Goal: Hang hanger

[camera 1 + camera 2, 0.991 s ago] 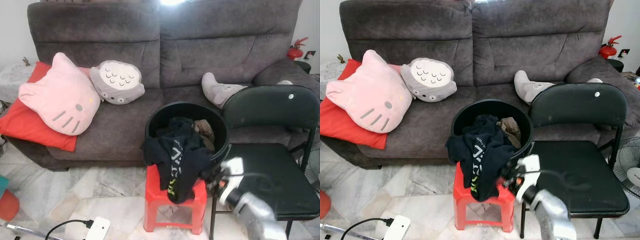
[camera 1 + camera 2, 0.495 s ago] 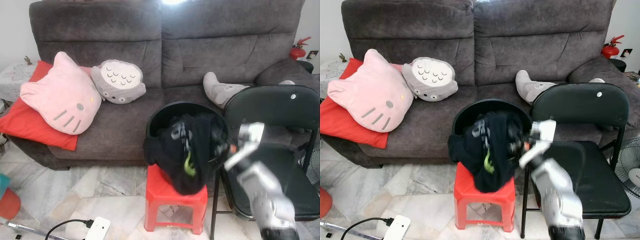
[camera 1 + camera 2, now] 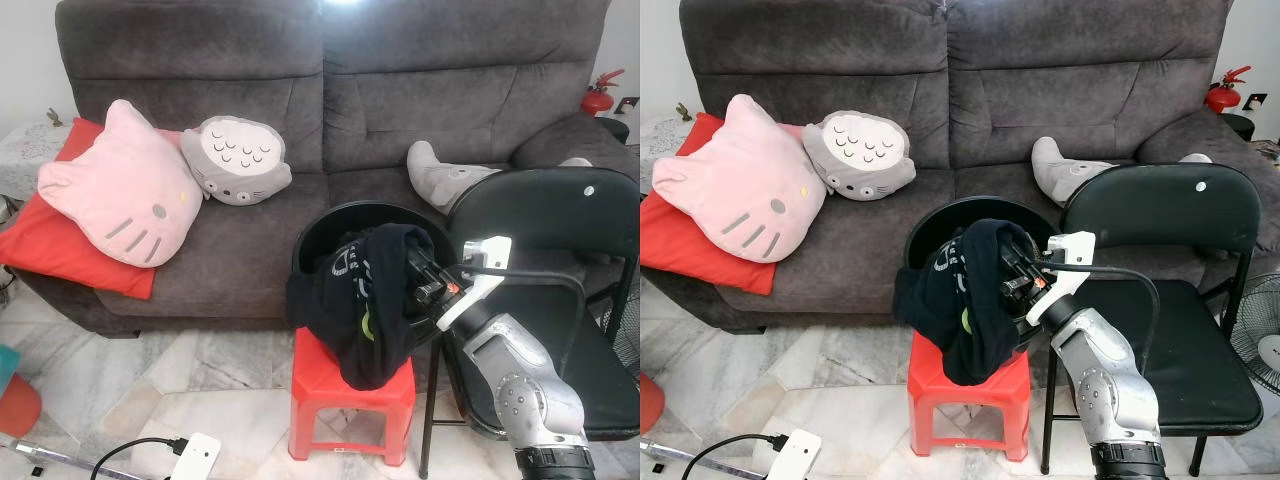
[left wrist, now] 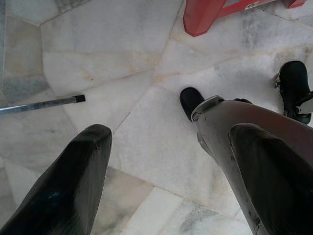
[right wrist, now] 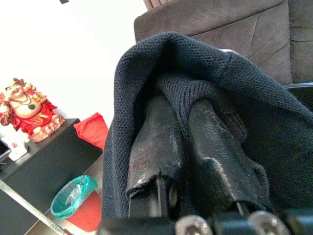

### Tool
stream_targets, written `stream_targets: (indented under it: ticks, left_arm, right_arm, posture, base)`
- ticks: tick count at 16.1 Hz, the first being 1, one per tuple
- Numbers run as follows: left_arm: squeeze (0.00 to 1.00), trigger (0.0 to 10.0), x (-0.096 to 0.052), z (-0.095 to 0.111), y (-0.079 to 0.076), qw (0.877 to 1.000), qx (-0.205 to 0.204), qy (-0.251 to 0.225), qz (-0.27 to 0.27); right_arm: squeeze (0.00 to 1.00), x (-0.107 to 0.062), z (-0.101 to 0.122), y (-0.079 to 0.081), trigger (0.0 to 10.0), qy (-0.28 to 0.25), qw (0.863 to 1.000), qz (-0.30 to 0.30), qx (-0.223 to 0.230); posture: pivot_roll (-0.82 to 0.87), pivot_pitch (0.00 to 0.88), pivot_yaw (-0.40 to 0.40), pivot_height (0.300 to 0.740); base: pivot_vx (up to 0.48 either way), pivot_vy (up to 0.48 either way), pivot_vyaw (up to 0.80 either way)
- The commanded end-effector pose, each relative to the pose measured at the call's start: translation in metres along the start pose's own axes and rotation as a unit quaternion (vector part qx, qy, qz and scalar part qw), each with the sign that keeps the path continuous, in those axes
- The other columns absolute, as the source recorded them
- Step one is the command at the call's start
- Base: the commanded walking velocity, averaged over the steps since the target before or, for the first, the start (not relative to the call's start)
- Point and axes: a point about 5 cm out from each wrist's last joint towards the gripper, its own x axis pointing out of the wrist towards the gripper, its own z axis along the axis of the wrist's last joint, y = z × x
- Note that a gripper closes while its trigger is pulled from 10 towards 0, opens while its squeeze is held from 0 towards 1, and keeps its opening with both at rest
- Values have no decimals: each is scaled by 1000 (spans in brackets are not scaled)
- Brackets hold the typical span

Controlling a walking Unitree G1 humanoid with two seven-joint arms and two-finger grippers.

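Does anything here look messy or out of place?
Yes: a black garment spills over the rim of the black bucket perched on a small red stool, pinched by the right gripper. No hanger is visible.

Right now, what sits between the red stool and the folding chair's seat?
In the left eye view, the right arm crosses that gap; its right gripper is shut on the black garment above the red stool, beside the folding chair.

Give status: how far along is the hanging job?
Early. Done: the right gripper has its jaws shut on the black garment, lifted partly out of the black bucket on the red stool. In hand: pulling the garment free. Left: I see no hanger or rail, so nothing is hung yet. The left gripper hangs idle over the floor, jaws open.
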Motion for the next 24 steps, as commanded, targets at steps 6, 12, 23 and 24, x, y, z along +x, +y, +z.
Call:
stream_targets:
  ticks: [6, 12, 23, 24]
  left_arm:
    - [0, 10000, -1, -2, 3, 1000, 12, 11, 2]
    - [0, 10000, 0, -3, 2, 1000, 13, 13, -4]
    - [0, 10000, 0, -3, 1, 1000, 13, 14, -5]
    - [0, 10000, 0, -3, 0, 1000, 12, 13, -6]
  right_arm:
    - [0, 1, 5, 2, 0, -8, 1000, 4, -9]
    - [0, -23, -18, -43, 0, 25, 948, -314, 53]
    - [0, -23, -34, -9, 0, 66, 975, -206, 45]
    - [0, -26, -35, -7, 0, 85, 978, -187, 26]
  posture:
    - [-45, 0, 57, 740]
    - [-57, 0, 52, 740]
    - [-59, 0, 46, 740]
    - [-61, 0, 45, 740]
  base:
    - [0, 0, 0]
    - [0, 0, 0]
    - [0, 0, 0]
    - [0, 0, 0]
